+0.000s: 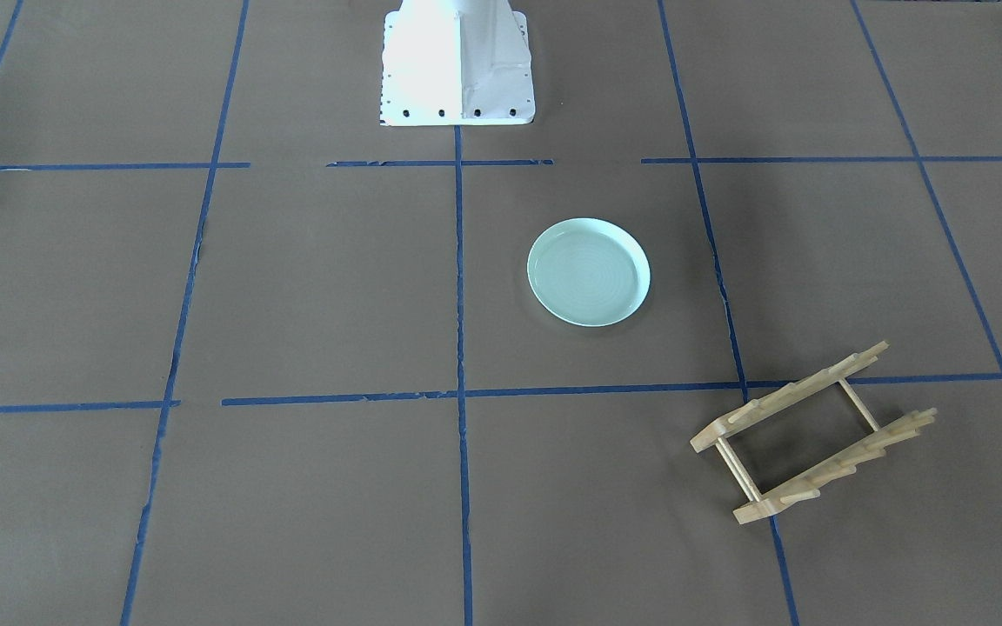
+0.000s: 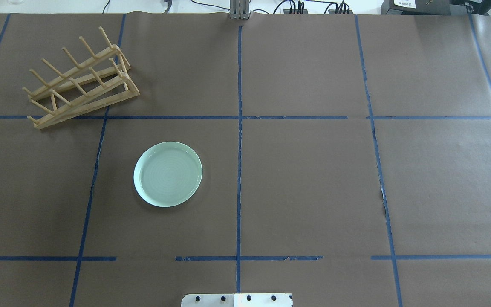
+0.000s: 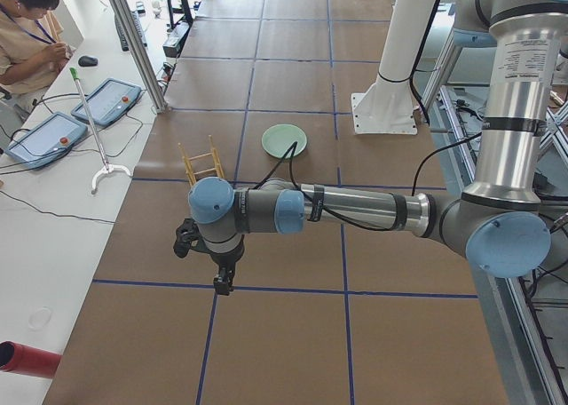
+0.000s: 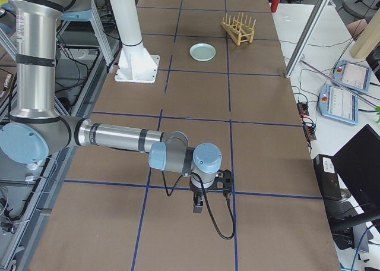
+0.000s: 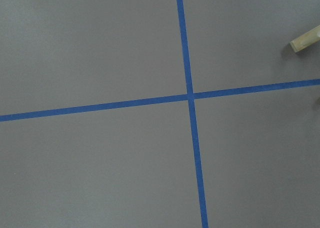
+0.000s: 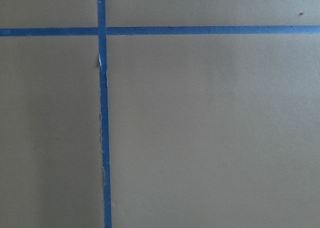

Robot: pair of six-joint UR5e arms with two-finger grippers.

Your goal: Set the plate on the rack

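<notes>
The pale mint-green plate lies flat on the brown paper, left of the middle tape line; it also shows in the front view. The light-wood rack stands empty at the far left, turned at an angle, apart from the plate. My left gripper hangs over the table well short of the rack. My right gripper hangs over the table's other end, far from the plate. I cannot tell whether either gripper is open. One rack end shows in the left wrist view.
Blue tape lines divide the brown paper into squares. The robot's white base stands at the table's near edge. An operator sits at a side bench with control tablets. The right wrist view shows only paper and tape.
</notes>
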